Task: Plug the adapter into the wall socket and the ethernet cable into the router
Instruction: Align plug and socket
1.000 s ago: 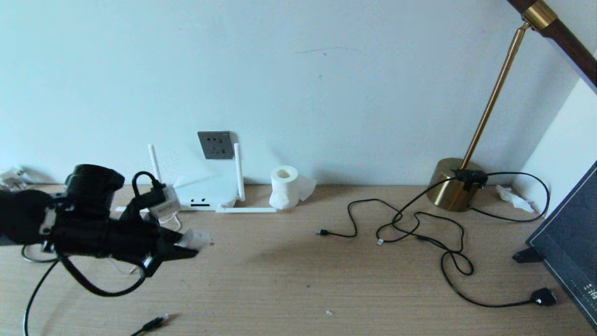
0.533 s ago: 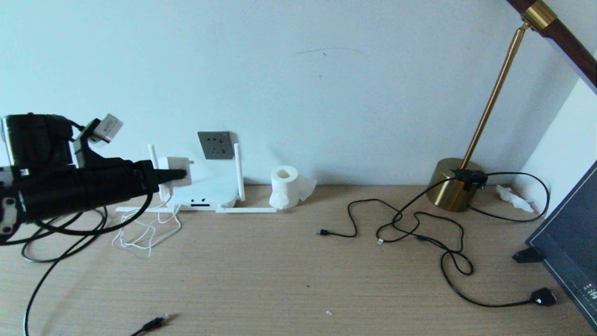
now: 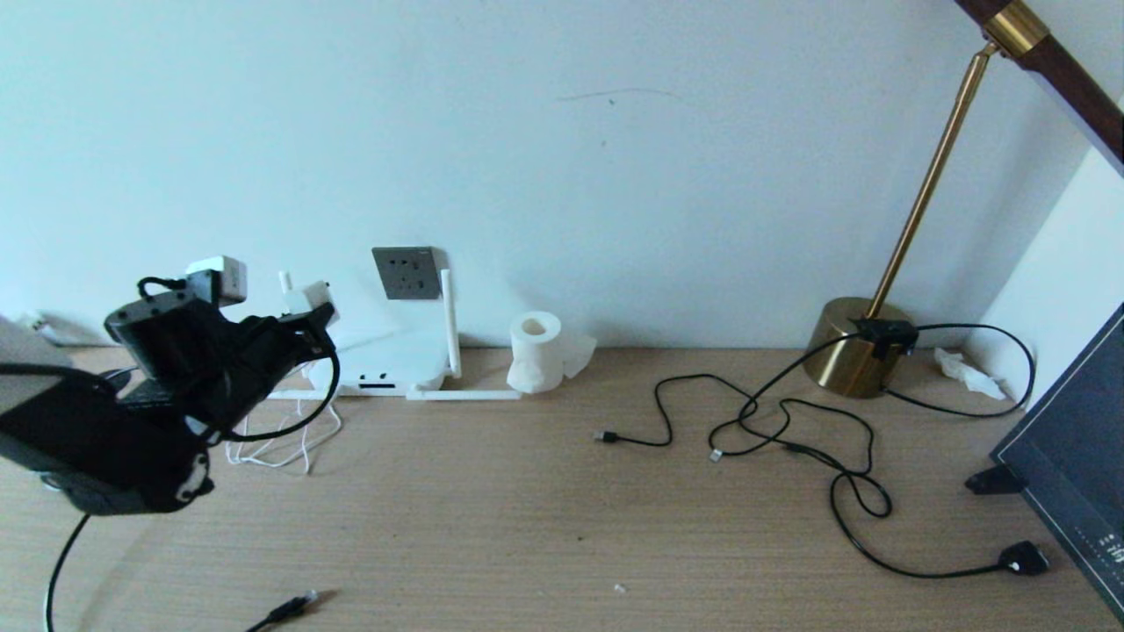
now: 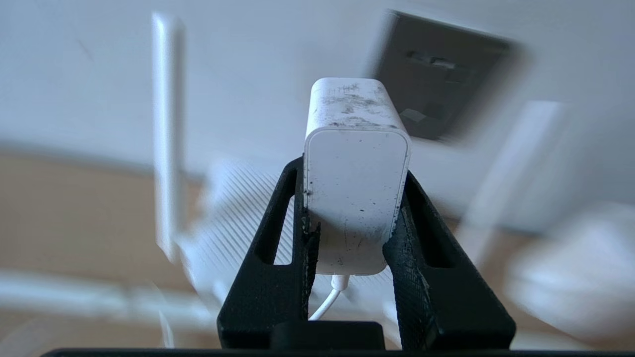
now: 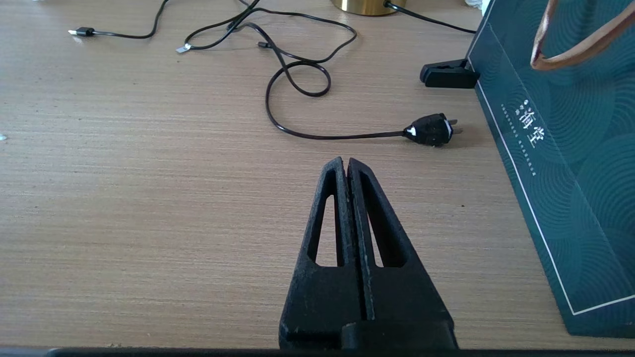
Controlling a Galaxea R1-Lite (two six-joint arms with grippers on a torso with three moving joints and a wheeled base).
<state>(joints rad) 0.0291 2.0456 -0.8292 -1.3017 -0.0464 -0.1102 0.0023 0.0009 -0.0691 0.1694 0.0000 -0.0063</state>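
Compared with half a second earlier, the left gripper (image 3: 307, 318) is sitting higher and nearer the robot, angled up toward the wall, and the adapter (image 3: 305, 298) it is carrying is now lying left of the wall socket (image 3: 406, 273) rather than over the router (image 3: 386, 364). The left gripper's two black fingers (image 4: 278, 233) are clamping the adapter by its side faces, closed only as far as the body allows. In the left wrist view the adapter (image 4: 354, 178) is pointing its long axis away from the camera toward the wall socket (image 4: 441, 84), with its thin white cord (image 4: 327, 300) leaving the near end; no marking is legible on its scuffed casing. The right gripper (image 5: 346, 166) is hovering over the wooden desk (image 5: 149, 198) with its fingers pressed together and holding nothing. Beside it, a dark green bag (image 5: 560, 148) is showing white Chinese characters that cannot be read reliably. The ethernet cable (image 3: 285, 608) is lying on the desk near the front edge.
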